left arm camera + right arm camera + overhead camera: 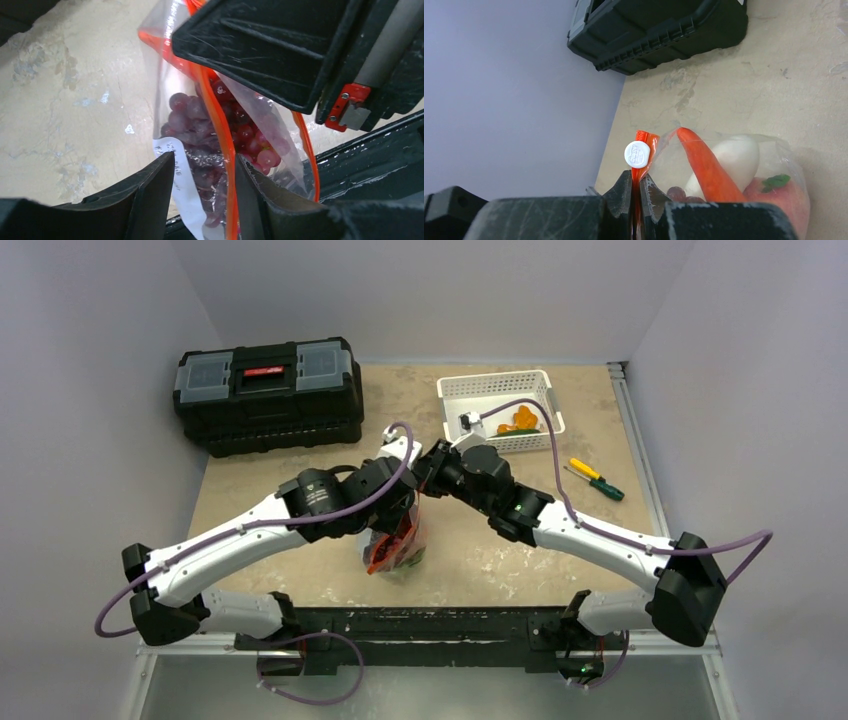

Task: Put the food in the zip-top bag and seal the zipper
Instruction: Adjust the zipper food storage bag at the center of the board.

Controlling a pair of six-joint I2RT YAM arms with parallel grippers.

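The clear zip-top bag [397, 550] stands upright on the table between both arms. In the right wrist view my right gripper [640, 177] is shut on the orange-red zipper [646, 145], just below the white slider tab [638, 154]. Inside the bag I see an orange carrot [706, 167], a white bulb [736, 157], a pink-red piece [779, 197] and grapes [676, 192]. In the left wrist view my left gripper [202, 167] is open, its fingers either side of the bag's wall with its white label [182, 185] and zipper strip [220, 130]. Grapes [250, 135] show through the bag's mouth.
A white slotted basket [455, 390] at the back right holds orange and green pieces [520, 421]. A black toolbox [268, 390] stands at the back left. Two screwdrivers [595, 478] lie behind the right arm. The black rail runs along the near table edge [420, 620].
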